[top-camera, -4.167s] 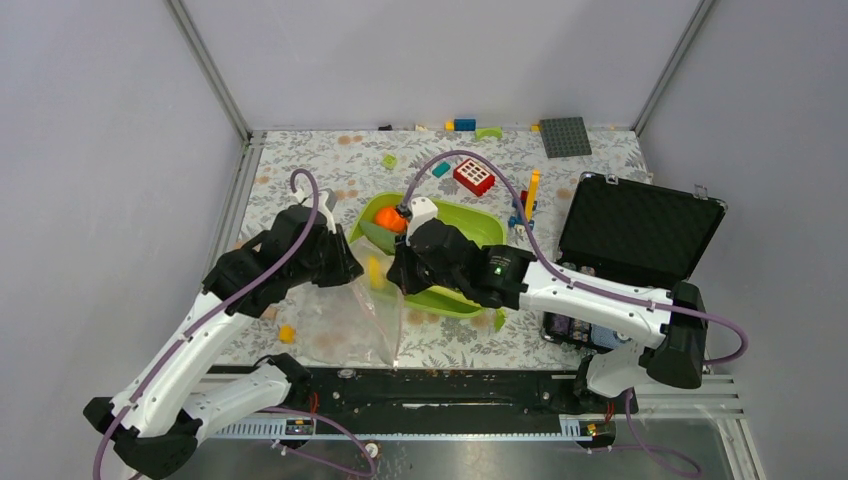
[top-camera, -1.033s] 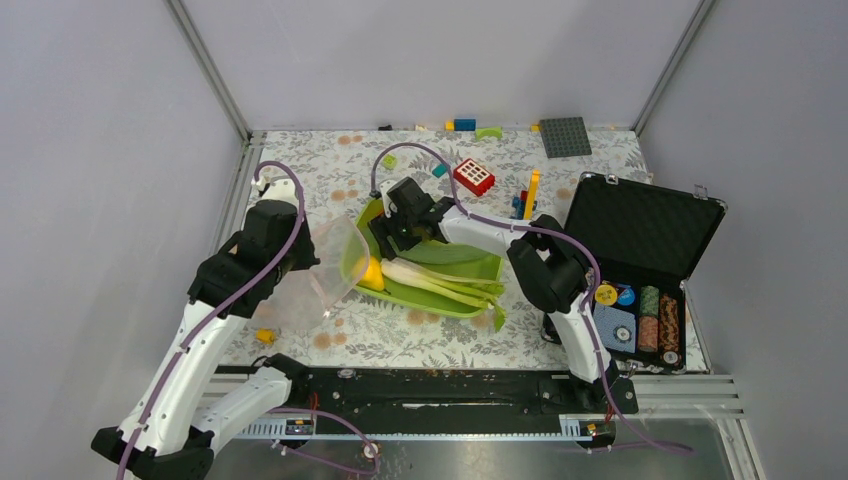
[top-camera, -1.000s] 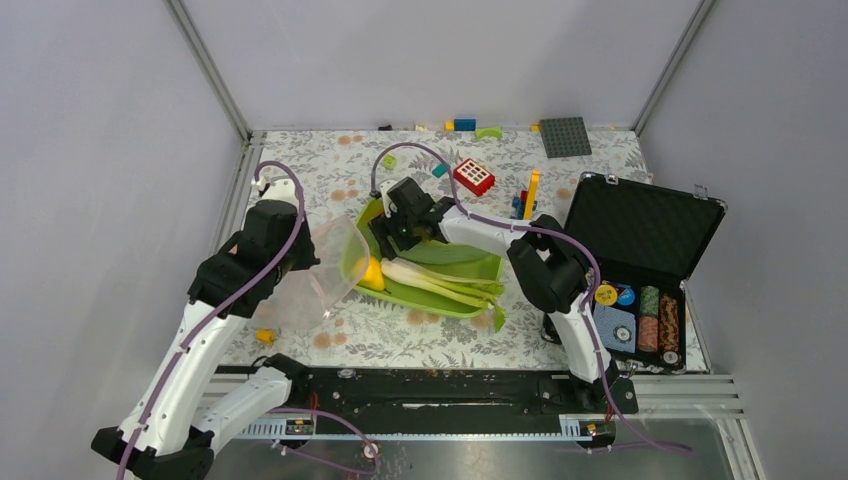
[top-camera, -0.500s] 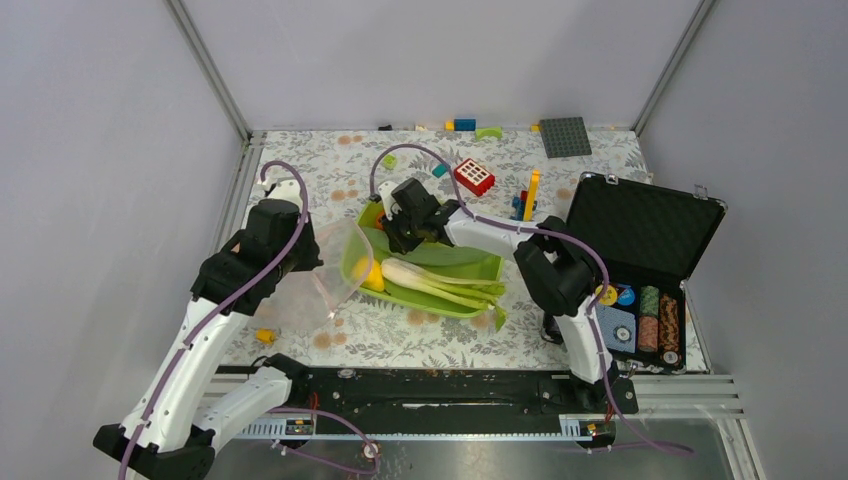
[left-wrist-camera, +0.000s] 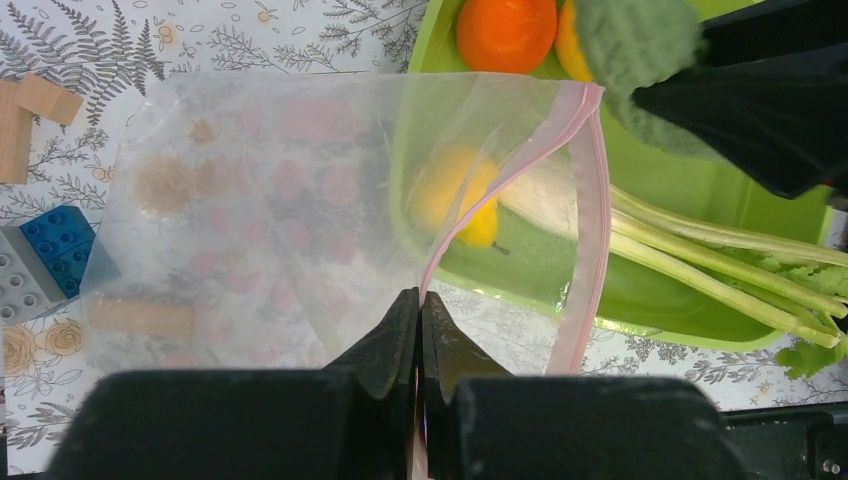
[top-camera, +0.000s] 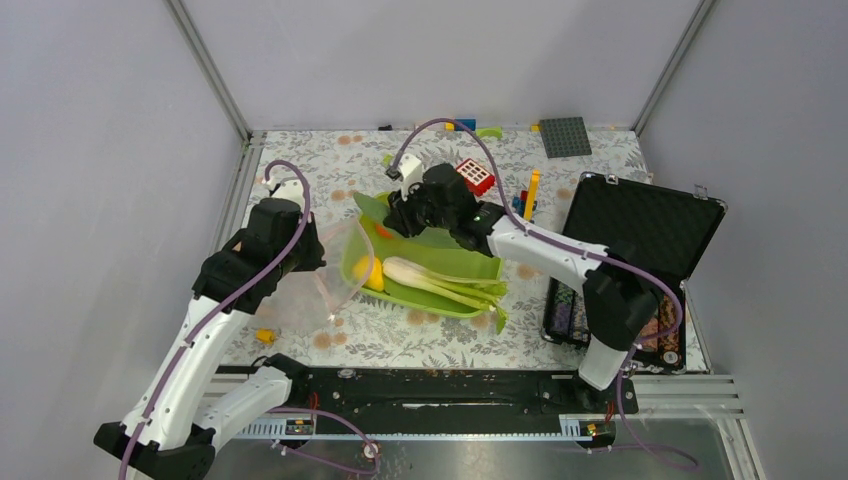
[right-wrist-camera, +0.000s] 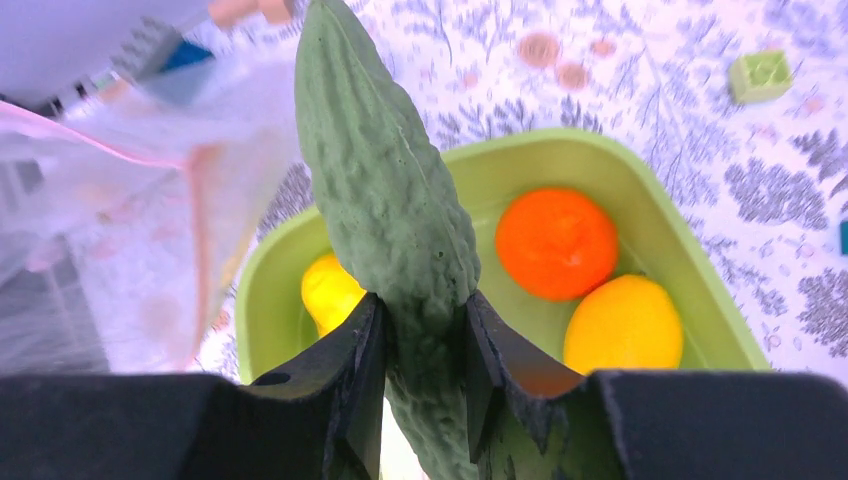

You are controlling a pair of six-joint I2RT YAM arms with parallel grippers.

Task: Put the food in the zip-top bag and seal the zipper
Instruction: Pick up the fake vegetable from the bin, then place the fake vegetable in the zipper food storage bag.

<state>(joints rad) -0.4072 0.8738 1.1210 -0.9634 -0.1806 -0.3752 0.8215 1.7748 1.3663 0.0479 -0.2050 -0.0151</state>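
Observation:
My right gripper (right-wrist-camera: 420, 330) is shut on the dark green cucumber (right-wrist-camera: 385, 200) and holds it above the far left end of the lime-green tray (right-wrist-camera: 560, 160); it also shows in the top view (top-camera: 370, 205). The orange-red fruit (right-wrist-camera: 556, 243) and two yellow fruits (right-wrist-camera: 622, 325) (right-wrist-camera: 330, 290) lie in the tray. The leek (top-camera: 440, 285) lies along the tray. My left gripper (left-wrist-camera: 420, 300) is shut on the pinkish zipper (left-wrist-camera: 590, 200) edge of the clear zip-top bag (left-wrist-camera: 250, 200), holding its mouth open beside the tray's left end.
An open black case (top-camera: 640, 235) stands at the right. A red brick (top-camera: 474, 177), a grey baseplate (top-camera: 565, 136) and small bricks lie at the back. A yellow brick (top-camera: 264, 336) lies near the bag. A blue brick (left-wrist-camera: 55, 240) and wooden blocks (left-wrist-camera: 20, 110) lie left of the bag.
My right gripper has risen out of the tray's far left corner with the cucumber in it, and its arm has swung out to the right. The left gripper still holds the bag's mouth, hardly moved.

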